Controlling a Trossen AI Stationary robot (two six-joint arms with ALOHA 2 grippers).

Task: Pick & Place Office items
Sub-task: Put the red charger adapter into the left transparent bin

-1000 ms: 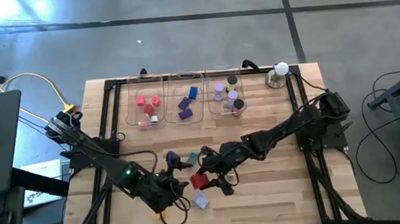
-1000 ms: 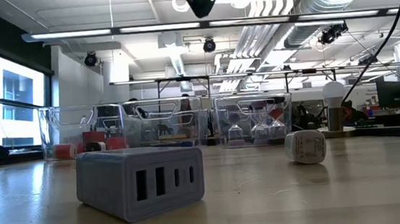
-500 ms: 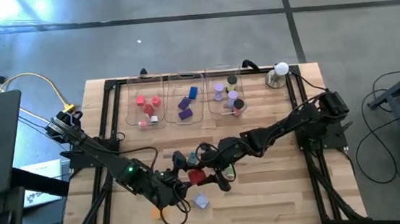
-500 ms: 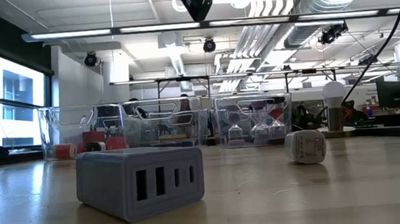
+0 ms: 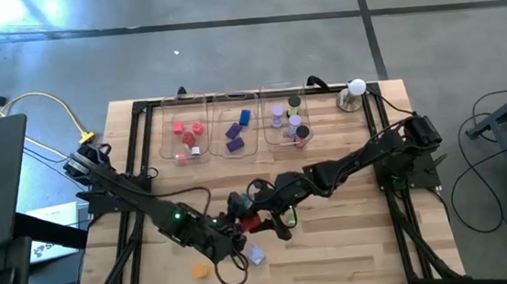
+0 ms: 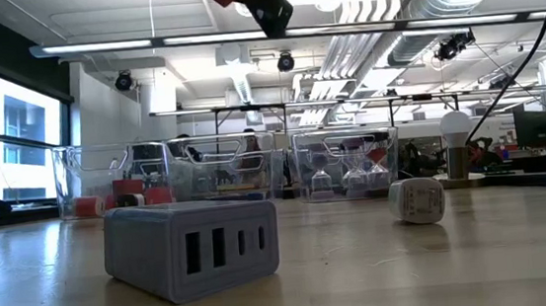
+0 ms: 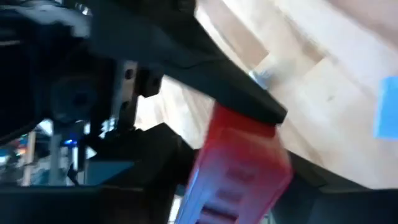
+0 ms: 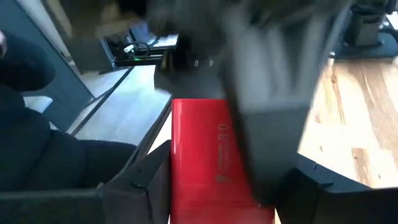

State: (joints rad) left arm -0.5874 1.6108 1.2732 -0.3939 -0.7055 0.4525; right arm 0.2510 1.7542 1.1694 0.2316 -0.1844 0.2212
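Above mid-table, two grippers meet at one red block [image 5: 249, 222]

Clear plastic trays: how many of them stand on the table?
3, side by side along the table's far edge: the left tray with red and pink pieces, the middle tray with purple and blue pieces, the right tray with purple and black pieces. None appears hidden.

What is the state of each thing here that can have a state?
Red block: lifted off the table, clamped in the right gripper.
Left gripper: right beside the red block.
Lavender block: lying on the table.
Orange piece: lying on the table.
Clear trays: upright, coloured pieces inside.
White ball: upright on its base.
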